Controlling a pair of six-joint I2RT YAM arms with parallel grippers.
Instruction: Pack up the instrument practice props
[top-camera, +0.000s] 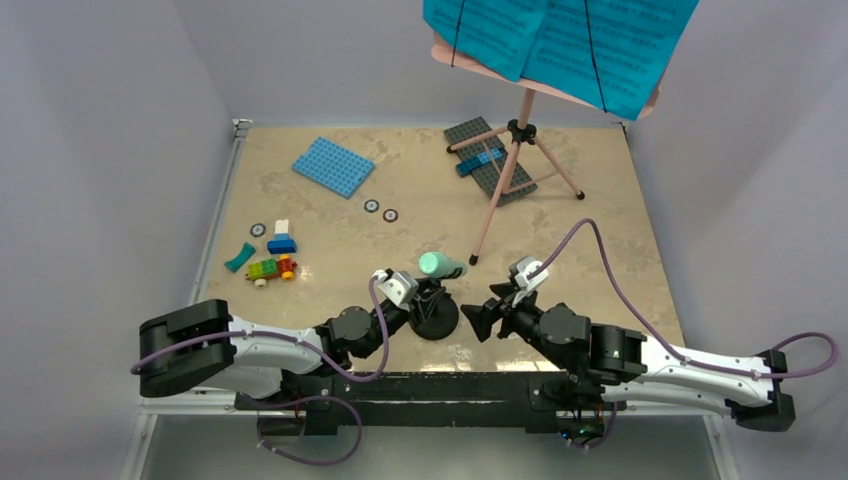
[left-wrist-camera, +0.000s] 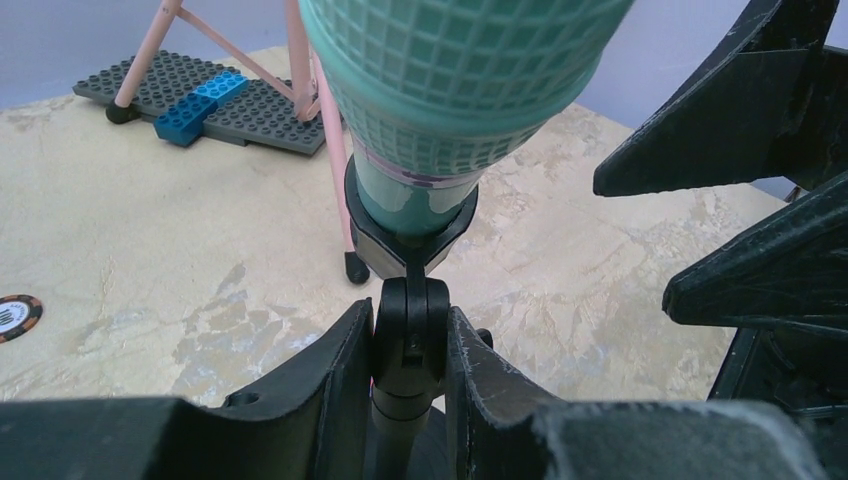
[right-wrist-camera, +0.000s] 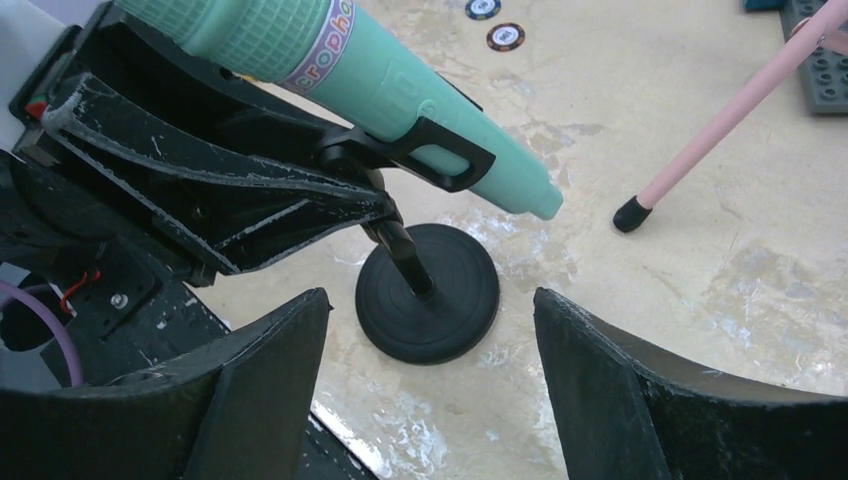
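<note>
The mint-green toy microphone (top-camera: 440, 264) sits tilted in the clip of the small black round-base mic stand (top-camera: 436, 318), near the table's front middle. My left gripper (left-wrist-camera: 408, 345) is shut on the stand's post at its pivot joint, just under the microphone (left-wrist-camera: 450, 90). My right gripper (right-wrist-camera: 430, 330) is open and empty, its jaws wide apart just right of the stand's round base (right-wrist-camera: 430, 295). The pink tripod music stand (top-camera: 512, 170) stands at the back right and holds the cyan sheet-music pages (top-camera: 560, 40).
A blue baseplate (top-camera: 333, 166) lies at the back left. A grey baseplate (top-camera: 490, 160) with a blue brick lies under the tripod. Toy bricks (top-camera: 270, 255) and small round discs (top-camera: 380, 210) lie to the left. One pink tripod leg (right-wrist-camera: 720, 120) ends close to the mic stand.
</note>
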